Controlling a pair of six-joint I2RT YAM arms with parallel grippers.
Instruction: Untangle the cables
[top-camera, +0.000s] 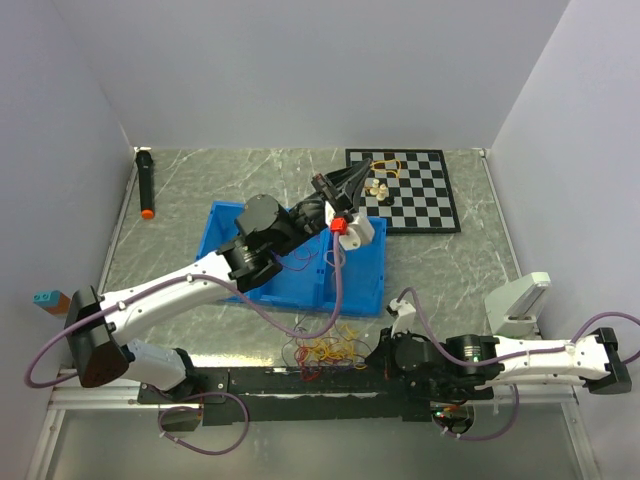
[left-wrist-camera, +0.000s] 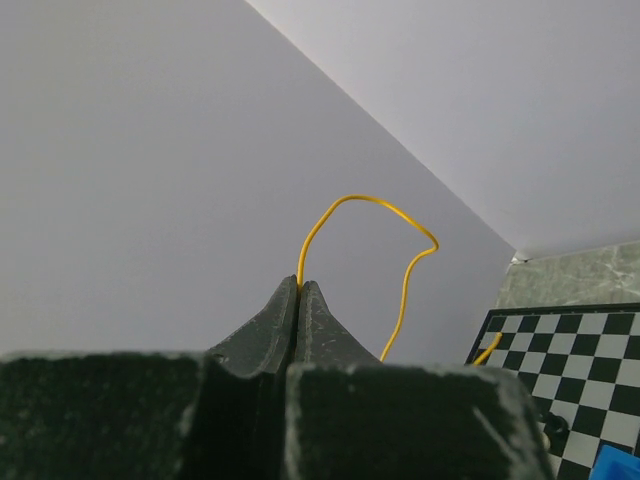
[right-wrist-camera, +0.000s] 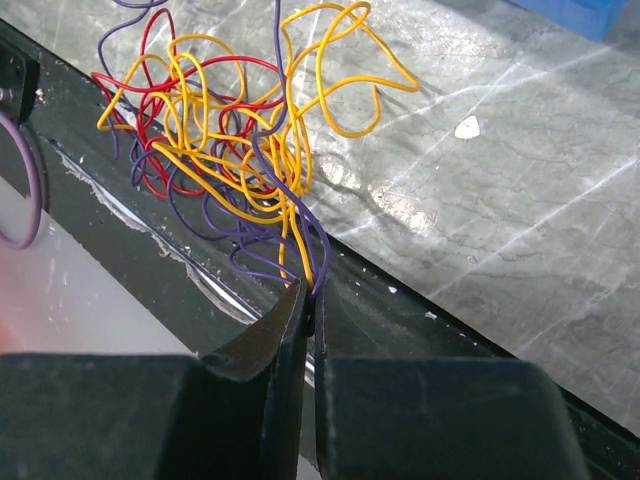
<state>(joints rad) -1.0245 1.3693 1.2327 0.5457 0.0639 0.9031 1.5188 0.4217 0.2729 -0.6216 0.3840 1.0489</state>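
Observation:
The cables are thin wires in yellow, red and dark purple. Most of them lie in a loose tangle (top-camera: 325, 350) (right-wrist-camera: 215, 130) at the table's near edge. My right gripper (top-camera: 373, 353) (right-wrist-camera: 310, 293) sits at the right of this tangle, shut on a purple and a yellow strand that run up out of its tips. My left gripper (top-camera: 362, 170) (left-wrist-camera: 300, 284) is stretched out to the far side, above the chessboard's (top-camera: 420, 195) (left-wrist-camera: 580, 350) left edge. It is shut on a single yellow cable (top-camera: 388, 165) (left-wrist-camera: 368, 200), which loops up from its tips and hangs down toward the board.
A blue tray (top-camera: 275, 275) stands mid-table under the left arm. A few pale chess pieces (top-camera: 377, 189) stand on the board. A black marker with an orange tip (top-camera: 146, 185) lies at the far left. A black rail (right-wrist-camera: 440, 330) runs along the near edge under the tangle.

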